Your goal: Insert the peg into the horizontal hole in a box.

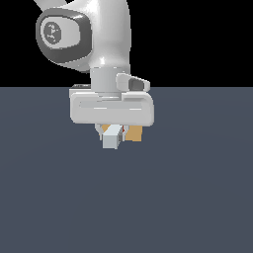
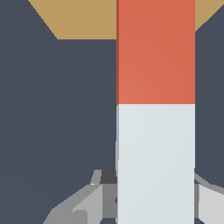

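My gripper [image 1: 113, 132] hangs under the white hand and is shut on the peg [image 1: 111, 137], whose pale grey-white end points toward the camera in the exterior view. Seen from the wrist, the peg [image 2: 155, 109] runs from its grey-white half between the fingers [image 2: 87, 201] out to its orange-red half, which reaches over the tan box [image 2: 83, 19]. The box [image 1: 134, 133] shows as a tan patch just behind the hand, mostly covered by it. The hole is hidden in both views.
The dark blue-grey floor [image 1: 197, 197] spreads out on all sides. The arm's white and grey links [image 1: 89, 34] rise above the hand.
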{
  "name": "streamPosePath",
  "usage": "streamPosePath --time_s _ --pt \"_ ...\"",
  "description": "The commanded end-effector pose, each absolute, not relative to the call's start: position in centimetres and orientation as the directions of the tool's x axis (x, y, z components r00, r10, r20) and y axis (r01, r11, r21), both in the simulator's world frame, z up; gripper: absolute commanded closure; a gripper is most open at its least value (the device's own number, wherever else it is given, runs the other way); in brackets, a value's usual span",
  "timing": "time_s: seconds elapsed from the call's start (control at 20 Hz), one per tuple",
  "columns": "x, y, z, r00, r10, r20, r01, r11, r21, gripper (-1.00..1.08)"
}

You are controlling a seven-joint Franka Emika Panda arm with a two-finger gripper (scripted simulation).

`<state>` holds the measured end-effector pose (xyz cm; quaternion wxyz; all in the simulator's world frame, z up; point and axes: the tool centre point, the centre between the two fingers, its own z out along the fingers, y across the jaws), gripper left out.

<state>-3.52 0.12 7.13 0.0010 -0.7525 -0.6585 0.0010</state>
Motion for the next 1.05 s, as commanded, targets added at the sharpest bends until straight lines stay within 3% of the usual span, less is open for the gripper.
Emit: streamPosePath --time_s 0.0,0.6,1.0 --pt "-3.4 0.8 7.2 0.131 0.991 0.0 0.991 -0.131 -0.001 1.08" --pt "-2.5 8.1 7.3 0.132 0.991 0.001 0.991 -0.132 0.001 1.08" --pt "-2.2 8.8 7.3 0.132 0.991 0.001 0.991 -0.132 0.001 1.08"
